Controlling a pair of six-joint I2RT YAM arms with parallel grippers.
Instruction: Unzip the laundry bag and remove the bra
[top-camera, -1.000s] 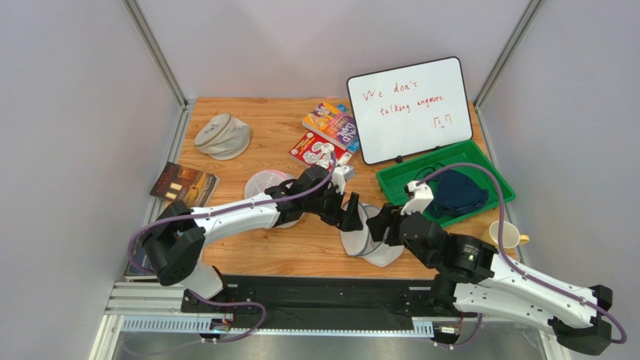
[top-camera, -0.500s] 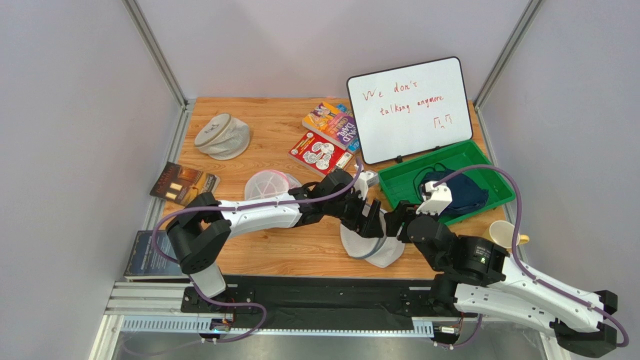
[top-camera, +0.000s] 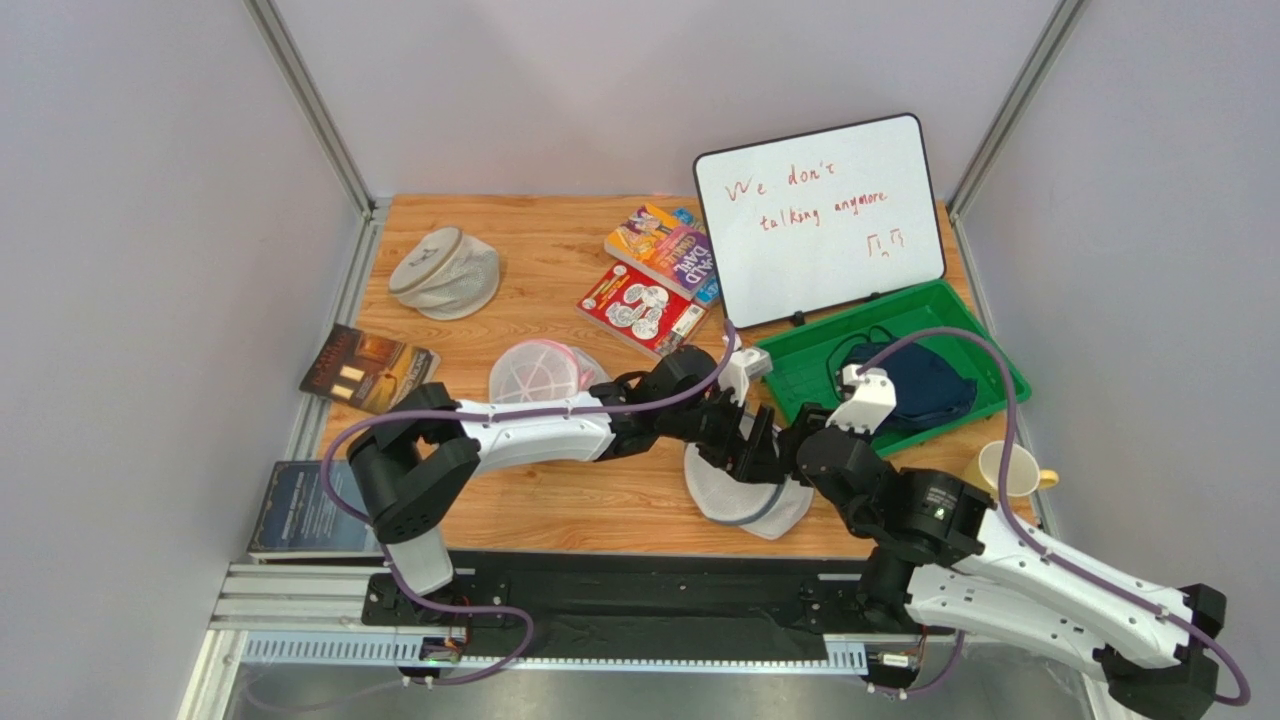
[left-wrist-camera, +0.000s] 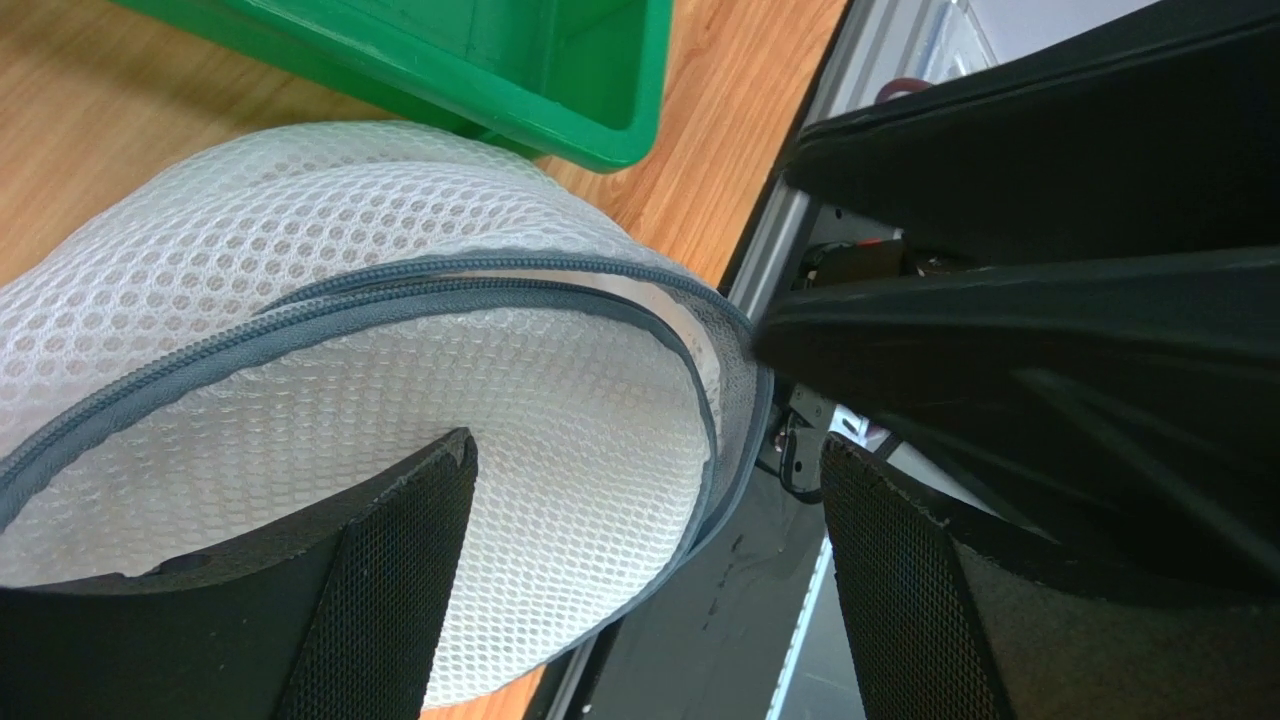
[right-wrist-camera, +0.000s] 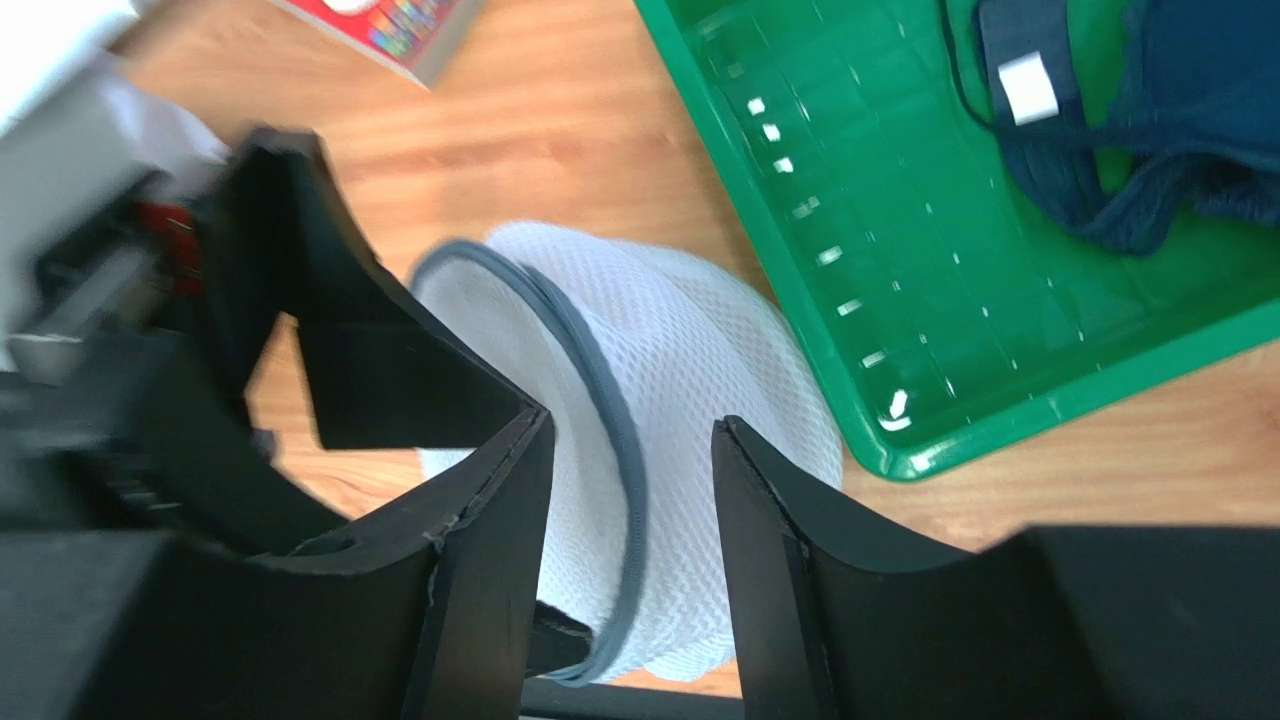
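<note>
Laundry bag (top-camera: 739, 491) is laid beside the green tray (top-camera: 784, 378) – bra (top-camera: 920, 387) is seen in that tray; left gripper (left-wrist-camera: 646, 483) is spread wide over the mesh; right gripper (right-wrist-camera: 631, 443) is parted astride the zipper rim (right-wrist-camera: 598, 372) – nothing pinched.

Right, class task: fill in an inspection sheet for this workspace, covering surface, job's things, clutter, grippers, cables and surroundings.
Surface: wooden table, crowded.
Job's things: laundry bag lying near the front edge; bra out of it, in the green tray.
Clutter: whiteboard, pink bag, beige bag, books, card boxes, cup.
Grippers: left gripper open, laundry bag's edge between its fingers; right gripper around the zipper rim, grip unclear.
Cables: purple cables along both arms, one arching over the tray.
Surroundings: grey walls, metal posts.
</note>
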